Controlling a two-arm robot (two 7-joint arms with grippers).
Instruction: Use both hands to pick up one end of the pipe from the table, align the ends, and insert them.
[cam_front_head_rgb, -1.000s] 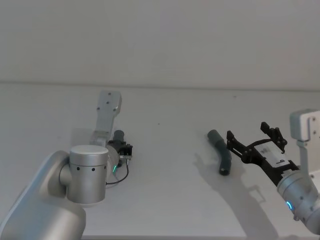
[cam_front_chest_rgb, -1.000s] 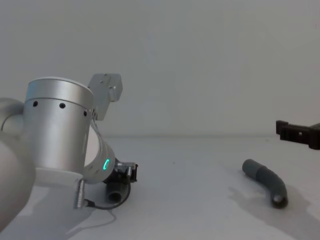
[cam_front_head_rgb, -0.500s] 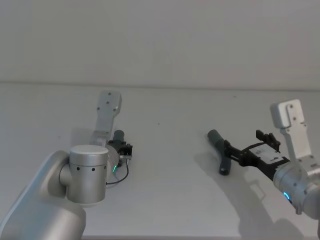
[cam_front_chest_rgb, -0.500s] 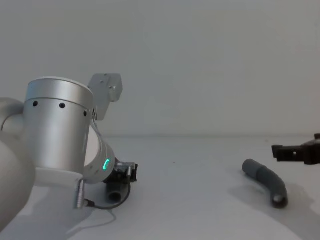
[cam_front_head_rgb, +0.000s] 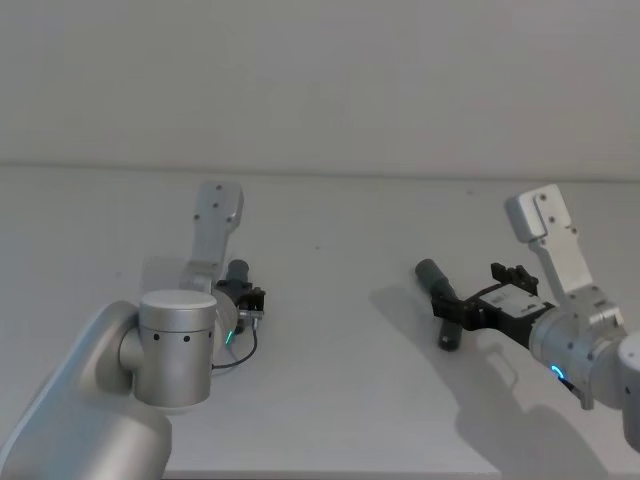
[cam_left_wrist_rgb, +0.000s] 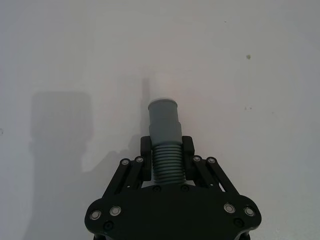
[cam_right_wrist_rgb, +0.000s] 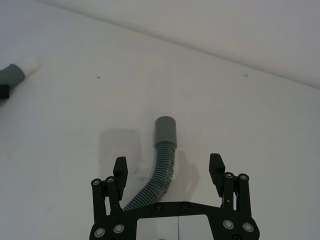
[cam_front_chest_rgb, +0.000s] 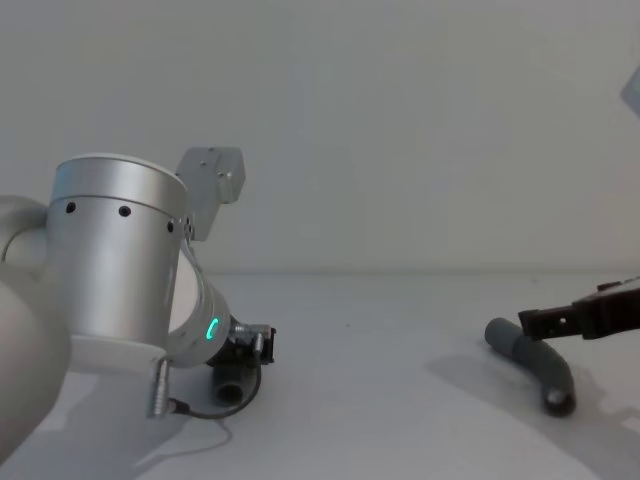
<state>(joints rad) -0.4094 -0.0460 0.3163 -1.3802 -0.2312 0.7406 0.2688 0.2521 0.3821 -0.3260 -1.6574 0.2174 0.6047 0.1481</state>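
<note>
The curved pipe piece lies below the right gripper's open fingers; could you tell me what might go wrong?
The right gripper is coming down toward the curved pipe piece at its ribbed bend, which slants toward one finger; closing may twist it. The left gripper grips the short pipe piece by its ribs, so alignment may suffer.

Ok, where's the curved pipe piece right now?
In the head view the curved pipe piece lies on the table on the robot's right, with the open right gripper still above it.
</note>
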